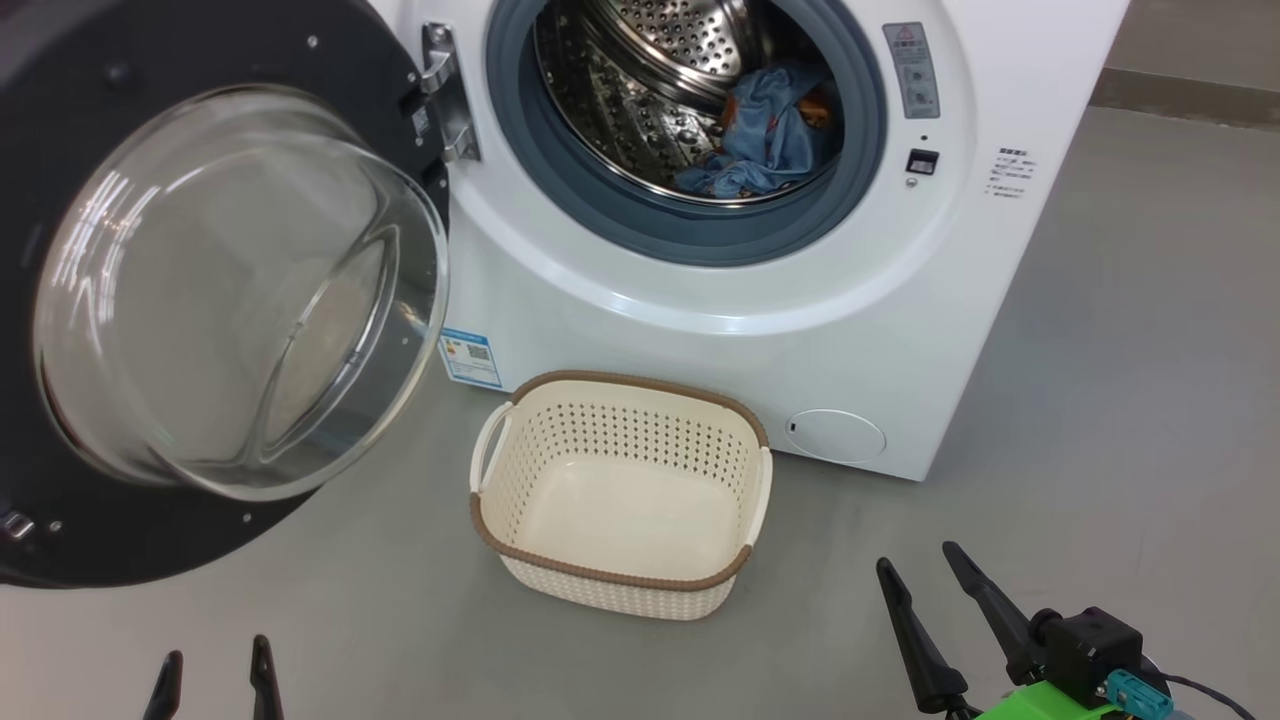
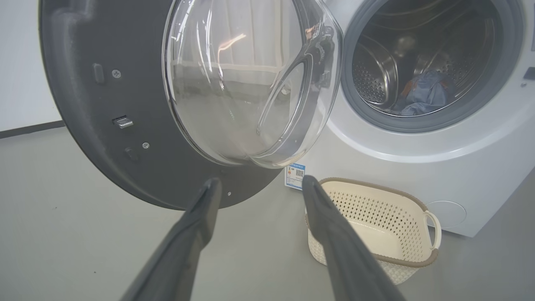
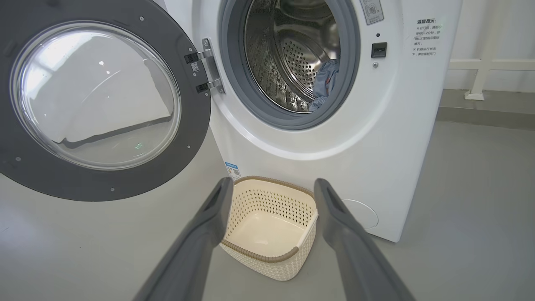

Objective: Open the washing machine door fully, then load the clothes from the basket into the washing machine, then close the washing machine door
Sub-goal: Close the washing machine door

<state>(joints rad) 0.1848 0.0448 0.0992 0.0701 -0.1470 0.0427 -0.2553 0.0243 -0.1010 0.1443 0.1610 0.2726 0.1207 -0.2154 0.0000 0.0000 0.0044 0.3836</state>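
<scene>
Grey floor (image 1: 1100, 400) before big white boxy front-loading washing machine (image 1: 700, 320). Light blue printed clothes (image 1: 765, 140) lie in its drum (image 1: 620, 110); cream perforated plastic basket (image 1: 620, 380) at its foot, empty. Round black-rimmed glass door (image 1: 240, 290) hangs wide open. Left gripper (image 1: 217, 665), right gripper (image 1: 918, 558): fingers apart, empty. Risk: cloth near gasket (image 1: 700, 235) could get pinched on closing.

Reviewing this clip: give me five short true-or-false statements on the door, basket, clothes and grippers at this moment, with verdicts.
1. The washing machine door stands open. True.
2. The clothes are in the basket. False: the basket is empty; the clothes lie inside the drum.
3. The basket stands in front of the washing machine. True.
4. The right gripper is shut on a basket handle. False: it is open, holds nothing and is apart from the basket.
5. The left gripper is open and empty. True.
</scene>
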